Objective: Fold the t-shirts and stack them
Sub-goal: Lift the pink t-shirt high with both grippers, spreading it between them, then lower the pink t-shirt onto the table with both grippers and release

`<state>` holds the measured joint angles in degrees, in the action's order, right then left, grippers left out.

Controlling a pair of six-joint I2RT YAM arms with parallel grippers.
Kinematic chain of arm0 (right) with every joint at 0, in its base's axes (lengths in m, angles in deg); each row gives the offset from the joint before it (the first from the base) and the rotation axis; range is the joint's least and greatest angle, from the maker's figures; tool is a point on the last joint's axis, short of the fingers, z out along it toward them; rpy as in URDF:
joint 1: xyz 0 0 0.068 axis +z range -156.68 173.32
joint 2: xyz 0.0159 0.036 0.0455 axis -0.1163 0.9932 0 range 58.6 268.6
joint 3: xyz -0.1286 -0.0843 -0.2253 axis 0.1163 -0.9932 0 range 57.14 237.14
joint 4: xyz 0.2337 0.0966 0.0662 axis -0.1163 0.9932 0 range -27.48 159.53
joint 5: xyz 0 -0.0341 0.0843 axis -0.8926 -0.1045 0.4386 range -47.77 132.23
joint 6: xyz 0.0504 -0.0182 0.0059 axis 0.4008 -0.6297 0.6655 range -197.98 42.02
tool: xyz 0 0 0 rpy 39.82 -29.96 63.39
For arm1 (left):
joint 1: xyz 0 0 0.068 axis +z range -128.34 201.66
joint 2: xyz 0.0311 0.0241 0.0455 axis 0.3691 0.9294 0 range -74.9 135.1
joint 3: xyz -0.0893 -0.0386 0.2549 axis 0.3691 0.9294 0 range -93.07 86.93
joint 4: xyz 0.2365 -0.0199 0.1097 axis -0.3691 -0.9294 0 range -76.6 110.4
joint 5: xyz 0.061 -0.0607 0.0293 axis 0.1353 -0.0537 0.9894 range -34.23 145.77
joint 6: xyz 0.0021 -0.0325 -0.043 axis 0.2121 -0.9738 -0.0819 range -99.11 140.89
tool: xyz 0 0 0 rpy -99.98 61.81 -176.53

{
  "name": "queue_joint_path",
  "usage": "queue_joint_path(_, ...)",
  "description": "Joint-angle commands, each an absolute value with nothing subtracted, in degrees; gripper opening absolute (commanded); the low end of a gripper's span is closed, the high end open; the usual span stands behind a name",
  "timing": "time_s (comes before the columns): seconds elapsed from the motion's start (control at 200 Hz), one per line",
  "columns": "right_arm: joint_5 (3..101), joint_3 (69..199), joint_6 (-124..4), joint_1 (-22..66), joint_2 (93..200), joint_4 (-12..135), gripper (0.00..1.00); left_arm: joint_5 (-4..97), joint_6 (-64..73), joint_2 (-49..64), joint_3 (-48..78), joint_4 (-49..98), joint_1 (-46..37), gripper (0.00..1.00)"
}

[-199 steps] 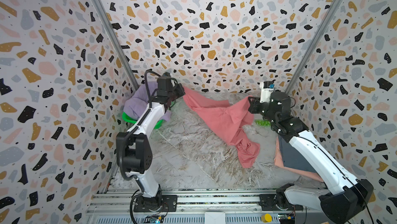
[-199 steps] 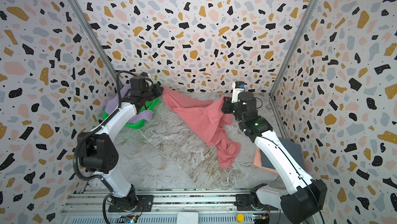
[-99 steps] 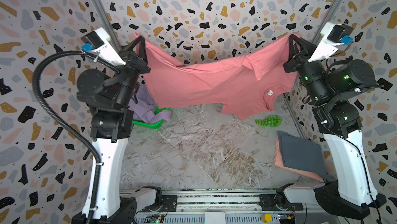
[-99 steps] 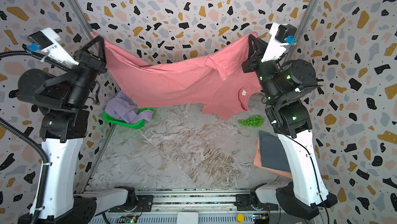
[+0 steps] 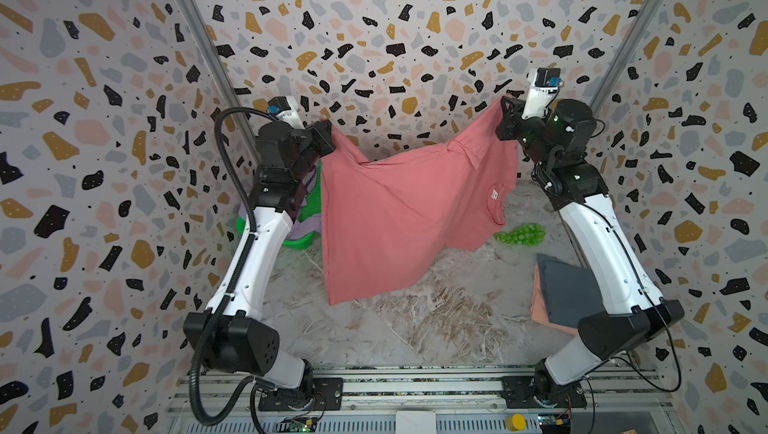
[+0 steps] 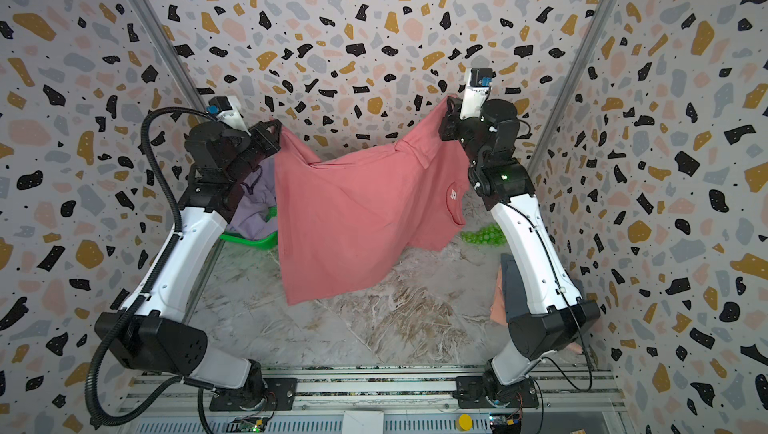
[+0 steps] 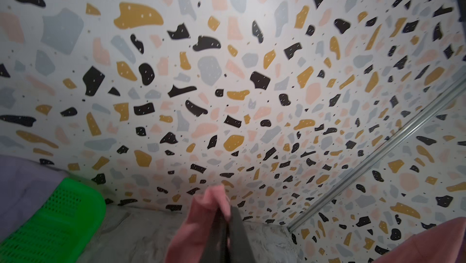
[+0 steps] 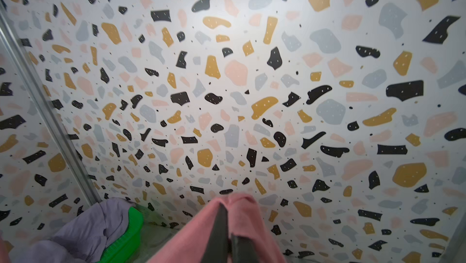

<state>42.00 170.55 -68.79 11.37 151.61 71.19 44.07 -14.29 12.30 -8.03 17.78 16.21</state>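
Top views both show the metal rail (image 5: 415, 386) along the bottom edge of the frame, with the two arm bases bolted to it. Just above it lies the marbled table (image 5: 415, 328).

At right of centre, beside the right arm, the slate-grey t-shirt (image 5: 569, 286) lies folded flat on the pale peach t-shirt (image 5: 540, 311), whose edge shows at its left and lower sides.

Higher in the frame, the coral-red t-shirt (image 5: 399, 219) hangs across the middle, strung between the two grippers and sagging between them. Its lowest corner hangs at lower centre-left; whether it touches the table I cannot tell. Its white neck label (image 5: 494, 194) sits right of centre, by the collar. Just past the collar, a cluster of green balls (image 5: 519, 234) lies on the table.

The left gripper (image 5: 327, 132), at upper centre-left, is clamped on one top corner of the coral-red t-shirt. The right gripper (image 5: 505, 109), at upper centre-right and a little higher in the frame, is clamped on the other.

In the left wrist view the dark fingers (image 7: 237, 234) are pressed together at bottom centre with pink cloth pinched between them. In the right wrist view the fingers (image 8: 219, 231) likewise close on a pink fold.

Behind the left arm, at centre-left, the green mesh basket (image 5: 309, 203) stands by the wall with the lilac t-shirt (image 6: 253, 203) heaped in it. The terrazzo wall (image 5: 374, 36) fills the upper frame.
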Motion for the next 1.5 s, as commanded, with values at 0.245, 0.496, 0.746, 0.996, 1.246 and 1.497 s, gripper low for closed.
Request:
queue_joint_path(0.245, 43.89, 174.69, -71.30, 11.77, 140.29, 68.32, 0.00, 51.44, -8.28, -5.01, -7.53, 18.66, 17.71, 0.00)
queue_joint_path(0.496, 40.44, 169.03, -77.73, 17.61, 126.89, 66.34, 0.00, 52.42, -11.26, -19.47, -0.09, 18.61, 17.71, 0.00)
queue_joint_path(0.746, 41.57, 172.88, -82.76, 17.73, 126.48, 67.82, 0.00, 53.25, -13.67, -23.35, -2.04, 18.84, 17.71, 0.00)
queue_joint_path(0.996, 36.48, 172.58, -87.37, 17.76, 132.18, 67.86, 0.00, 51.03, -20.06, -20.66, 1.50, 21.04, 17.71, 0.00)
queue_joint_path(1.246, 33.58, 159.05, -82.55, 16.29, 137.75, 64.23, 0.00, 50.77, -23.17, -15.78, 13.13, 23.23, 17.75, 0.00)
queue_joint_path(1.497, 42.30, 156.52, -73.69, 9.28, 160.30, 59.02, 0.17, 51.02, -17.95, 7.59, 14.89, 30.29, 17.71, 0.09)
